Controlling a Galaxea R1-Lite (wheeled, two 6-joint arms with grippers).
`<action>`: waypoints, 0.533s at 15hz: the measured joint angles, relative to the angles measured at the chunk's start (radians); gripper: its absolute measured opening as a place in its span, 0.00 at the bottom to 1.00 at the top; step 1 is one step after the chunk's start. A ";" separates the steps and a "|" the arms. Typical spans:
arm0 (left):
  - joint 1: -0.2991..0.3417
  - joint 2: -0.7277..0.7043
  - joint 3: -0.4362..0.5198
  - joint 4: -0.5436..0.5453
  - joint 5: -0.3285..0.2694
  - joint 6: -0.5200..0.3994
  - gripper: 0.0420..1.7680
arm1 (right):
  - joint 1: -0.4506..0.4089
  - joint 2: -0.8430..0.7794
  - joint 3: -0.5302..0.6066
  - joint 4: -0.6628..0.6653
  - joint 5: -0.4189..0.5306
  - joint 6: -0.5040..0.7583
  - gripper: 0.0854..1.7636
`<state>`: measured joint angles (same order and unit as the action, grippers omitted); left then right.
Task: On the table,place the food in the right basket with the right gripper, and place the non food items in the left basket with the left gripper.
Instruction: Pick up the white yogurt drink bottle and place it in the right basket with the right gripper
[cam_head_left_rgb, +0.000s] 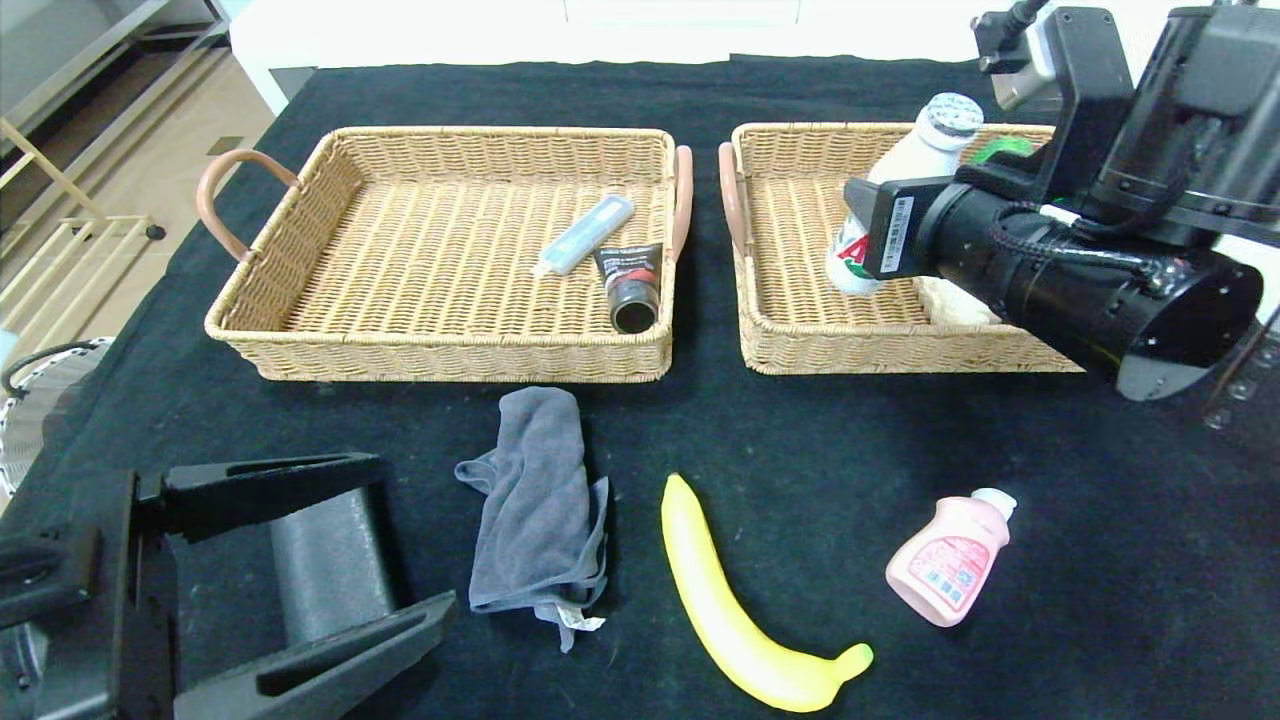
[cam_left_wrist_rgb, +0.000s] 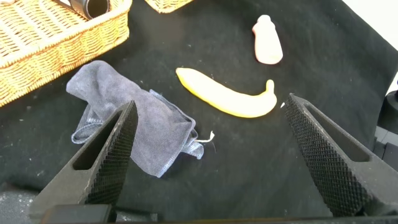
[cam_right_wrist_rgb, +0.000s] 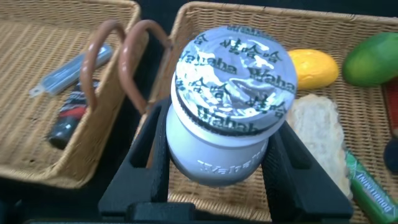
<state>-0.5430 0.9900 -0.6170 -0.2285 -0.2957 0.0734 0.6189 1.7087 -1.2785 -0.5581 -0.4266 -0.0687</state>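
Gripping the white bottle (cam_head_left_rgb: 905, 190) over the right basket (cam_head_left_rgb: 790, 320) at upper right, the right gripper (cam_right_wrist_rgb: 217, 168) holds firm; the left gripper (cam_left_wrist_rgb: 208, 155) waits open at lower left.

Two wicker baskets: left basket (cam_head_left_rgb: 300, 210) and right basket (cam_head_left_rgb: 790, 330). Two bottles: one white bottle (cam_head_left_rgb: 905, 190) upper right, one pink bottle (cam_head_left_rgb: 950, 560) lower right. One banana (cam_head_left_rgb: 730, 610), one grey cloth (cam_head_left_rgb: 540, 500), one black tube (cam_head_left_rgb: 630, 285), one pale blue packet (cam_head_left_rgb: 585, 235).
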 joint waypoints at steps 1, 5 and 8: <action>0.000 0.000 0.000 0.000 0.000 0.000 0.97 | -0.019 0.020 -0.027 0.001 0.011 0.001 0.48; 0.000 0.000 0.000 0.000 0.000 0.000 0.97 | -0.086 0.086 -0.091 -0.005 0.027 0.002 0.48; 0.000 0.000 0.000 0.000 0.000 0.000 0.97 | -0.111 0.116 -0.106 -0.008 0.043 0.005 0.48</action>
<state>-0.5430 0.9900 -0.6166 -0.2285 -0.2957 0.0734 0.5079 1.8251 -1.3849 -0.5662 -0.3838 -0.0634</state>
